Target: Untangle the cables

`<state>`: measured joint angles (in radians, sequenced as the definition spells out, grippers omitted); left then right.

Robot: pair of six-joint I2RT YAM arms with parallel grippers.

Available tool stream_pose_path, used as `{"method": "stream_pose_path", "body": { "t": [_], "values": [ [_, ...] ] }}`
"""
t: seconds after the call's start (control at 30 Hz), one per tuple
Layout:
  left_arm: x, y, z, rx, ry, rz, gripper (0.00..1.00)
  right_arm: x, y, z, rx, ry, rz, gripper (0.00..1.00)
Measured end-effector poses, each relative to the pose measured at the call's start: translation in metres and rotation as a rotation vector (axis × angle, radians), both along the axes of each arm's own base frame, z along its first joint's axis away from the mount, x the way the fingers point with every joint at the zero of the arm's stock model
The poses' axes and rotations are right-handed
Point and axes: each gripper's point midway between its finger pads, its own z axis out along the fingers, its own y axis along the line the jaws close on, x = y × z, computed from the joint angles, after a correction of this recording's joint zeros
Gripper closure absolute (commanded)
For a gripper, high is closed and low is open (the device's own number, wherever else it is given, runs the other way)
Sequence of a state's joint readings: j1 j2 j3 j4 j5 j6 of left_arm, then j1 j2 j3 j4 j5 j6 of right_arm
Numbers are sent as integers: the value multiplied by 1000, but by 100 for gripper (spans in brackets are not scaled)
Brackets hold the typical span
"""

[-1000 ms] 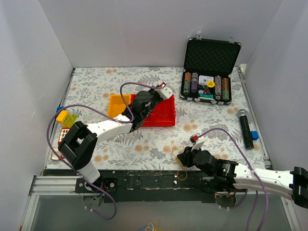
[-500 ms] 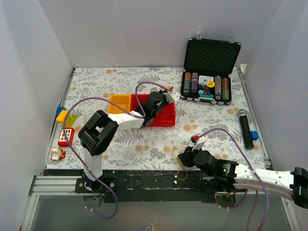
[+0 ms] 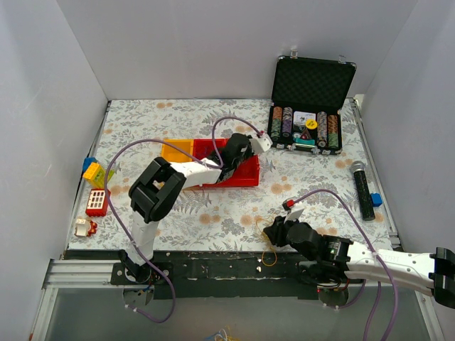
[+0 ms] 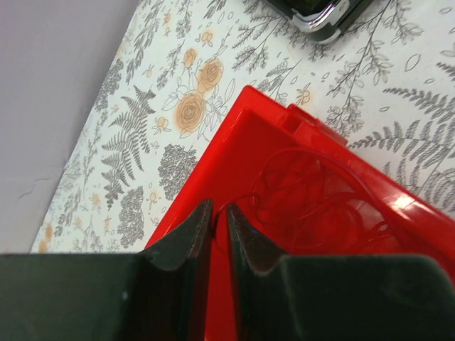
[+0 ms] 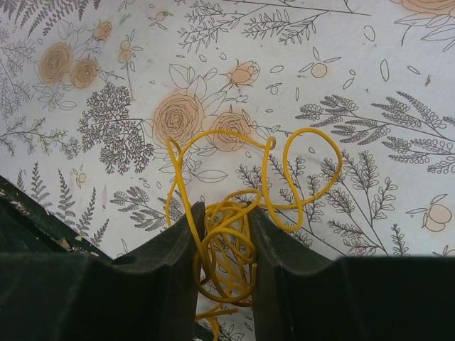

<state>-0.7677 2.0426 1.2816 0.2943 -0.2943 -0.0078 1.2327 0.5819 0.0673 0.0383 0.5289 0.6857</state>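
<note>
A thin red cable (image 4: 320,192) lies in loose loops inside the red bin (image 4: 249,121); one strand runs up between my left gripper's (image 4: 219,207) nearly closed fingertips. In the top view the left gripper (image 3: 240,149) hovers over the red bin (image 3: 245,176). My right gripper (image 5: 224,207) is part open around a bunch of yellow cable (image 5: 227,241), and more yellow loops (image 5: 306,170) spread on the flowered table ahead of it. In the top view the right gripper (image 3: 274,231) sits at the table's near edge, with yellow cable (image 3: 269,256) hanging over it.
An orange bin (image 3: 176,150) adjoins the red one. An open black case of poker chips (image 3: 306,128) stands at the back right. A black microphone (image 3: 362,188) lies at the right. Toy bricks (image 3: 98,174) and a red-white block (image 3: 97,202) sit at the left edge.
My left arm has come down over the right part of the red bin. The right arm and yellow cable have not moved.
</note>
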Motion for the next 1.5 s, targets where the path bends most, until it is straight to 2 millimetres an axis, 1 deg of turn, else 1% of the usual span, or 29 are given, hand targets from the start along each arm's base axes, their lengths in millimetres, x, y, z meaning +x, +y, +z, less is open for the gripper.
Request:
{"method": "stream_pose_path", "body": {
  "t": [0.03, 0.17, 0.2, 0.27, 0.37, 0.43, 0.5, 0.53, 0.57, 0.63, 0.73, 0.77, 0.8, 0.83, 0.87, 0.9, 0.93, 0.97, 1.0, 1.03, 1.1, 1.17, 1.2, 1.23, 1.3, 1.5],
  "values": [
    [0, -3, 2, -7, 8, -7, 73, 0, 0, 0, -3, 1, -1, 63],
    [-4, -9, 3, -10, 57, -33, 51, 0, -2, -2, -11, 0, -6, 63],
    [-6, -9, 1, -9, 74, -38, 43, 1, -2, -2, -12, 0, -7, 63],
    [-11, -9, 0, -5, 100, -47, 20, 1, -3, -2, -15, 0, -8, 62],
    [-18, -7, 3, -10, 132, -54, 13, 1, -3, -2, -15, -2, -11, 61],
    [-22, -6, 13, -24, 142, -57, 6, 2, -4, -1, -15, -4, -14, 61],
    [-27, -5, 30, -48, 139, -65, 4, 2, -5, -1, -17, -6, -17, 61],
    [-29, -5, 42, -69, 134, -68, 2, 2, -6, -1, -18, -6, -19, 61],
    [-32, -4, 54, -87, 128, -74, 2, 2, -6, -1, -17, -8, -21, 61],
    [-40, -3, 84, -136, 114, -93, 2, 3, -7, 2, -13, -14, -27, 61],
    [-55, -2, 136, -223, 71, -139, 2, 5, -8, 8, -3, -28, -37, 63],
    [-62, -2, 154, -256, 58, -163, 2, 6, -8, 10, 0, -33, -39, 64],
    [-68, -2, 168, -283, 48, -183, 2, 7, -7, 14, 7, -39, -40, 64],
    [-79, -1, 187, -323, 39, -221, 2, 8, -6, 17, 11, -44, -39, 65],
    [-89, 0, 196, -347, 38, -247, 2, 8, -5, 21, 13, -51, -37, 65],
    [-104, 2, 204, -373, 44, -288, 2, 9, -4, 24, 15, -58, -34, 66],
    [-117, 3, 207, -388, 53, -318, 2, 10, -2, 29, 20, -65, -32, 66],
    [-133, 2, 205, -399, 75, -361, 2, 11, 0, 33, 22, -71, -28, 66],
    [-151, 0, 198, -402, 106, -409, 2, 11, 2, 37, 24, -77, -23, 66],
    [-170, -3, 187, -398, 149, -460, 2, 12, 5, 42, 28, -83, -17, 66],
    [-207, -8, 157, -372, 262, -561, 3, 13, 9, 51, 37, -93, -7, 66],
    [-239, -12, 126, -334, 389, -646, 8, 13, 14, 59, 50, -106, 6, 67],
    [-252, -11, 112, -316, 451, -675, 12, 13, 16, 62, 57, -111, 13, 66],
    [-262, -10, 102, -302, 505, -699, 15, 13, 18, 63, 58, -113, 20, 66],
    [-277, -9, 91, -292, 584, -738, 19, 12, 20, 64, 61, -118, 34, 66],
    [-302, -14, 92, -319, 669, -837, 19, 10, 27, 62, 53, -115, 72, 67]
  ]
}}
